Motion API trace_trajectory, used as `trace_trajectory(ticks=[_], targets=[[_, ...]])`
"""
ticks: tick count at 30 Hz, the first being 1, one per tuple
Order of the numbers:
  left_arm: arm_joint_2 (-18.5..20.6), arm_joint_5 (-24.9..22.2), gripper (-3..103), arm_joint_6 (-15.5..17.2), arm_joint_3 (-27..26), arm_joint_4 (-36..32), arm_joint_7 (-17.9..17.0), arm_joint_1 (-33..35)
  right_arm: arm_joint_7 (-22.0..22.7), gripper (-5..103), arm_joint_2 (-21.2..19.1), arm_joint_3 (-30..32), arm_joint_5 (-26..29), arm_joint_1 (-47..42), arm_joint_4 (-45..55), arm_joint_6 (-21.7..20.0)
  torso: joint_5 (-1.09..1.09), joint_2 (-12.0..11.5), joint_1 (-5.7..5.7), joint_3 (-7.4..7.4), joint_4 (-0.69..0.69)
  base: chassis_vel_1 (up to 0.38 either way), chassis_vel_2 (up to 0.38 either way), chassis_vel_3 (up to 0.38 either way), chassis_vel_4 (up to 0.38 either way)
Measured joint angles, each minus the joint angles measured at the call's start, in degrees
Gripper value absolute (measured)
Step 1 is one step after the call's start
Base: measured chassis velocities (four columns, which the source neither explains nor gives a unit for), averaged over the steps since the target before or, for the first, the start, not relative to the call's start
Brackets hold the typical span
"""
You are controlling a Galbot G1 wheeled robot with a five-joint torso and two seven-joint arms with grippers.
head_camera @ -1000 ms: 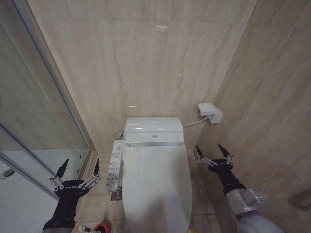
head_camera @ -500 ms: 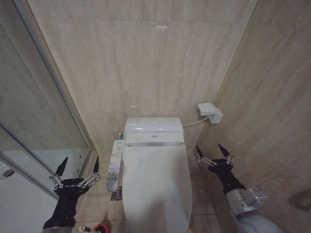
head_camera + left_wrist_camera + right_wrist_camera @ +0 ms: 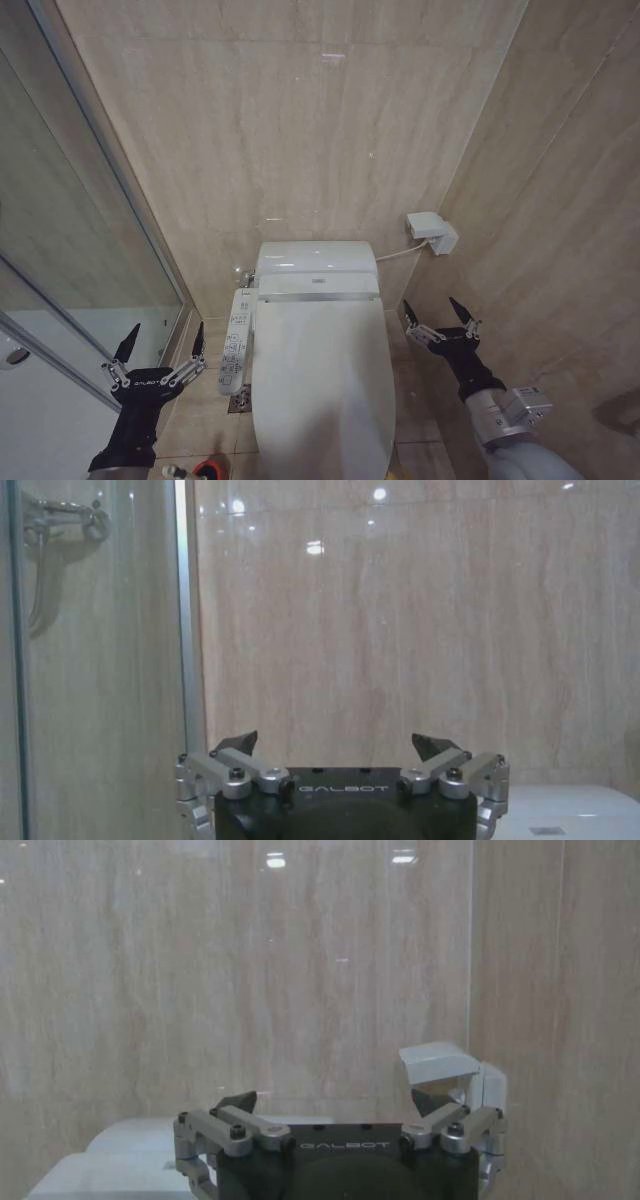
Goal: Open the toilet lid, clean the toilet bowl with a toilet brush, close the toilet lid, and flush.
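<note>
The lid (image 3: 322, 385) lies shut; the left end effector (image 3: 160, 345) and right end effector (image 3: 438, 315) hang either side, both spread wide, holding nothing

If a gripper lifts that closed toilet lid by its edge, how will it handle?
The toilet lid looks like glossy moulded plastic, so probably stiff but slippery under narrow jaws. It is long and broad, so it would likely swing up on a hinge near the tank rather than lift free. Both the left gripper and right gripper hover open beside it.
</note>
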Motion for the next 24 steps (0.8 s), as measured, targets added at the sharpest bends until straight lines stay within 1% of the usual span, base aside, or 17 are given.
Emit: trace_trajectory(ticks=[5, 10, 24], targets=[[0.0, -0.01, 100, 0.01, 0.0, 0.0, 0.0, 0.0, 0.0, 100, 0.0, 0.0, 0.0, 0.0, 0.0, 0.0, 0.0, 0.0, 0.01, 0.0, 0.01, 0.0, 0.0, 0.0, 0.0], [0.0, -0.03, 100, 0.02, 0.0, 0.01, 0.01, 0.0, 0.0, 100, 0.0, 0.0, 0.0, 0.0, 0.0, 0.0, 0.0, -0.01, 0.01, 0.0, 0.01, 0.084, -0.12, -0.122, 0.107], [0.0, -0.08, 100, 0.04, -0.01, 0.01, 0.01, 0.0, 0.0, 100, 0.0, 0.0, 0.0, -0.01, 0.0, 0.0, 0.0, 0.01, -0.03, -0.01, -0.01, 0.188, -0.192, -0.179, 0.183]])
